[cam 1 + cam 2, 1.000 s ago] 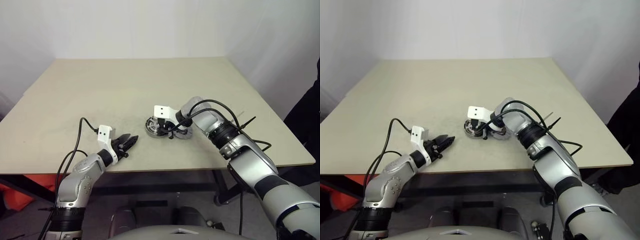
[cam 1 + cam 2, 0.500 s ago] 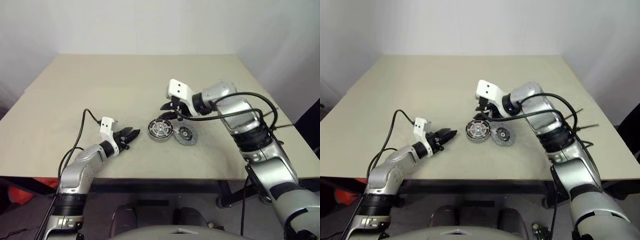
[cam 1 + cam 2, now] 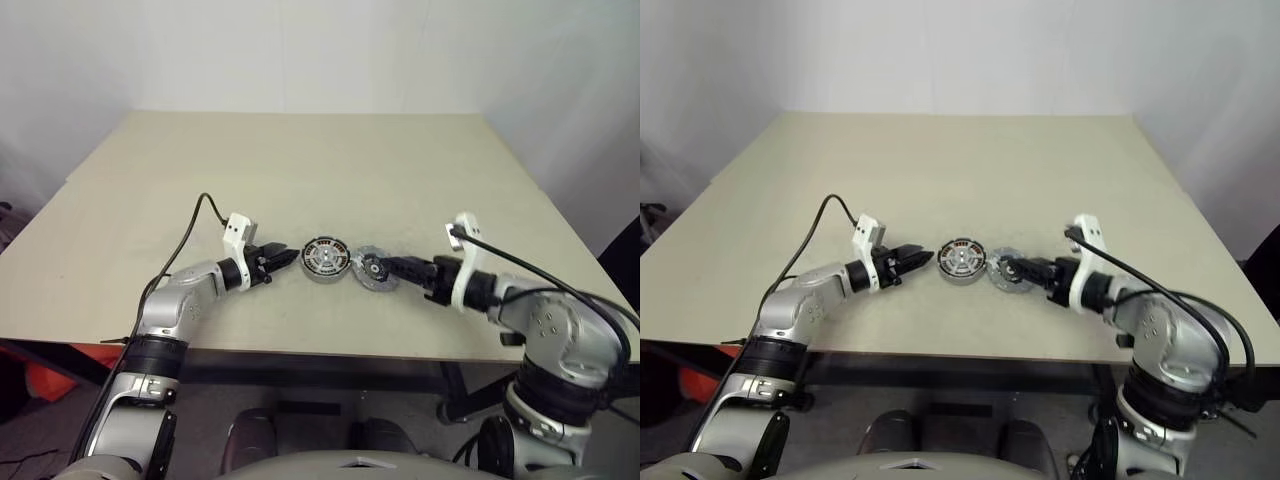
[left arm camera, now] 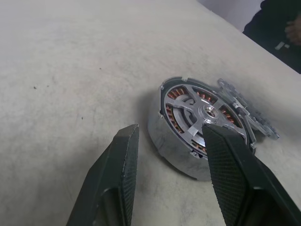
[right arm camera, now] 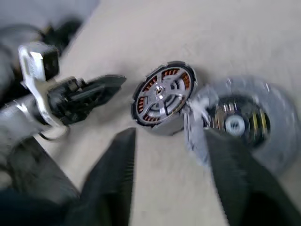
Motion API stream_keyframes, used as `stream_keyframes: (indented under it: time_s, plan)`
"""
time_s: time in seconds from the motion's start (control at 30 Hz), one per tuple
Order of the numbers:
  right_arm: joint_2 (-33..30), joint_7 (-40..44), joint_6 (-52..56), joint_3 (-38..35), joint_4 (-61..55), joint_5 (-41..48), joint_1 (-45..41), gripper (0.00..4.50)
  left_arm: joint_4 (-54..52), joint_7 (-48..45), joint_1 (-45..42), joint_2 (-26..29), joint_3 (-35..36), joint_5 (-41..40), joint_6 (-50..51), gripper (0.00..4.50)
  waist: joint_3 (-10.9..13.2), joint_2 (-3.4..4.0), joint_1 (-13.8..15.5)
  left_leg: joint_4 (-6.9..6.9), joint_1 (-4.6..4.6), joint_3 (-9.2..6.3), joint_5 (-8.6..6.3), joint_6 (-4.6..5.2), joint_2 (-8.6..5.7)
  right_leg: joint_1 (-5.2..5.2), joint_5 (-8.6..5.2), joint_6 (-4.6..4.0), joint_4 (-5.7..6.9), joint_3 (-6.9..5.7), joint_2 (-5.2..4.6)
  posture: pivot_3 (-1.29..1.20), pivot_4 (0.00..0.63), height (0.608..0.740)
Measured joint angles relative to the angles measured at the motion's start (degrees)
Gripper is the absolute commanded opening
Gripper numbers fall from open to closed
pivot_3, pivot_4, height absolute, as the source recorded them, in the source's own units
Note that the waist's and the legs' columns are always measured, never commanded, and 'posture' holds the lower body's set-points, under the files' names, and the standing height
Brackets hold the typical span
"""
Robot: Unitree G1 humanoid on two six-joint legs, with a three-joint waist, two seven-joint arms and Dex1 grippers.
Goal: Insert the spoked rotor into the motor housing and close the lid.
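Observation:
The motor housing stands on the table near its front edge. The spoked rotor lies inside it, and copper windings show between its silver spokes. The lid, a grey notched disc, lies just right of the housing, touching or nearly touching it. My left gripper is open and empty, low over the table, its tips just left of the housing. My right gripper is open and empty, and points at the lid from the right with its tips over the lid's middle. The right wrist view shows the housing and the lid.
The beige table stretches bare behind the parts, and its front edge runs just below both forearms. A black cable loops off my left wrist. A dark shape stands off the table's right side.
My right gripper has left the housing, swung back and to the right, rolled over and opened. My left gripper has moved in toward the housing. The whole view has shifted too.

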Motion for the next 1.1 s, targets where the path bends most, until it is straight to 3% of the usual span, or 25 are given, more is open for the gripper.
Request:
stream_keyframes:
  time_s: [0.13,0.27,0.67,0.87,1.1]
  plan:
    - [9.2,-12.3,0.0,-9.7,2.3,10.6,1.4,4.39,1.2,-1.7,-1.0,-0.4,-1.8,0.9,-0.1,2.27,0.0,0.01,-0.4,-0.10,0.03,-0.20,0.13,-0.22,-0.02,-0.09,0.00,0.01,0.00,-0.02,0.00,0.00,0.000,0.740]
    - [14.7,-26.8,0.0,-15.6,8.6,21.1,3.1,4.39,1.3,-2.7,-1.2,0.1,-2.3,1.6,0.1,2.27,-0.1,0.12,-0.3,-0.29,-0.08,-0.21,0.22,-0.36,-0.11,-0.22,0.00,0.00,-0.02,-0.02,-0.03,0.00,0.000,0.740]
    - [14.9,-57.2,-1.4,-17.7,16.1,53.0,6.0,4.39,0.5,-4.5,-1.2,4.7,-2.4,1.9,3.2,2.27,-0.2,0.25,-0.3,-0.51,-0.23,-0.16,0.21,-0.36,-0.20,-0.34,-0.07,0.07,-0.03,-0.06,-0.04,0.00,0.000,0.740]
    - [14.8,-62.8,-9.8,-11.8,21.4,58.4,6.0,4.46,-1.3,-4.7,-1.2,4.8,-3.2,2.2,4.7,2.27,-0.2,0.23,-0.6,-0.51,-0.20,-0.15,0.24,-0.41,-0.18,-0.35,-0.08,0.08,-0.03,-0.07,-0.04,0.00,0.000,0.740]
    - [14.6,-63.7,-20.4,-5.8,25.0,59.0,5.9,4.46,-2.0,-5.1,-1.5,6.9,-3.2,2.3,6.4,2.27,-0.2,0.14,-0.9,-0.49,-0.14,-0.18,0.23,-0.39,-0.41,-0.40,-0.08,0.10,-0.05,-0.08,-0.02,0.00,0.000,0.740]
